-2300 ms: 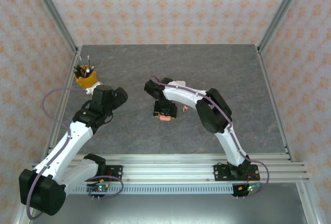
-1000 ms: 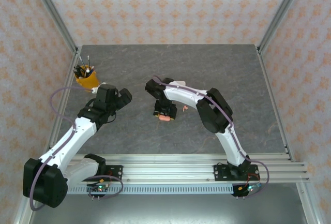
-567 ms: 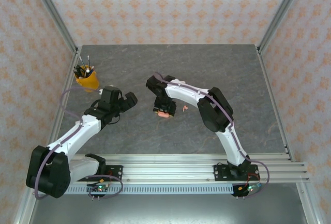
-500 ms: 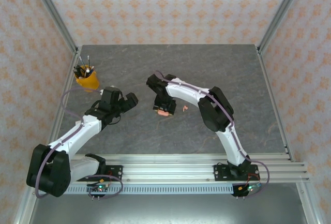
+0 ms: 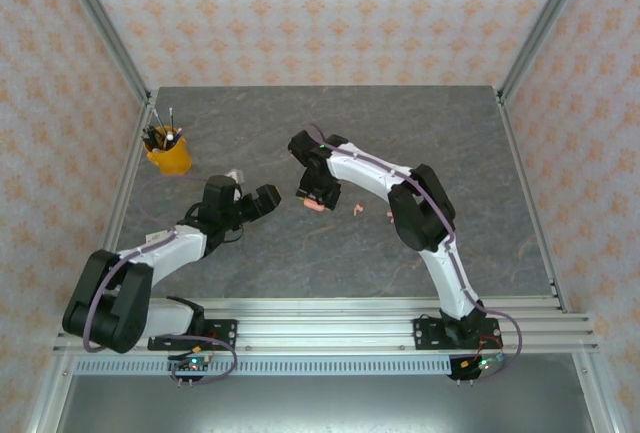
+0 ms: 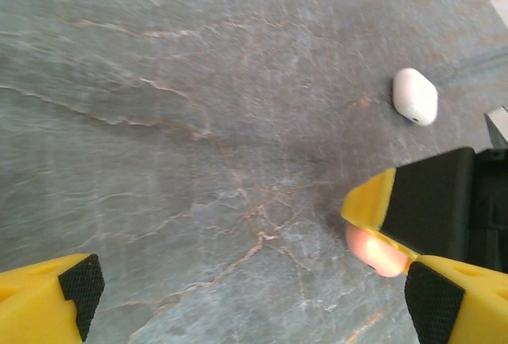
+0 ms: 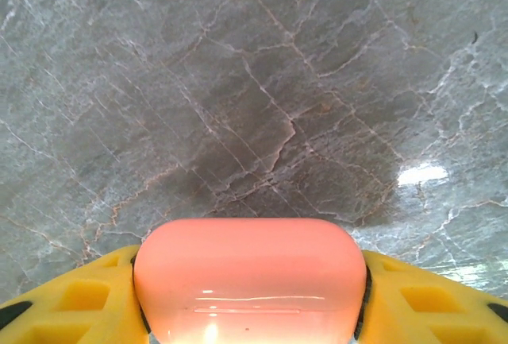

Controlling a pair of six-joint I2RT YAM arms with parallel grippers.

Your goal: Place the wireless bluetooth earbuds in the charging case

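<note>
The right gripper (image 5: 317, 194) is clamped on the closed pink case (image 7: 250, 276) at the centre of the top view. The left gripper (image 6: 254, 296), just left of it, is spread wide and empty. Pink earbuds (image 5: 356, 209) lie loose on the table (image 5: 300, 123) right of the case. The lid probably must open first: keep the case level and gripped low, leaving the lid free.

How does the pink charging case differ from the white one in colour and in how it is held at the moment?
The pink case is coral-pink, the white case plain white. The pink case is clamped in the right gripper, while the white case lies free on the table. Both are smooth rounded pebbles, apparently with lids shut.
</note>
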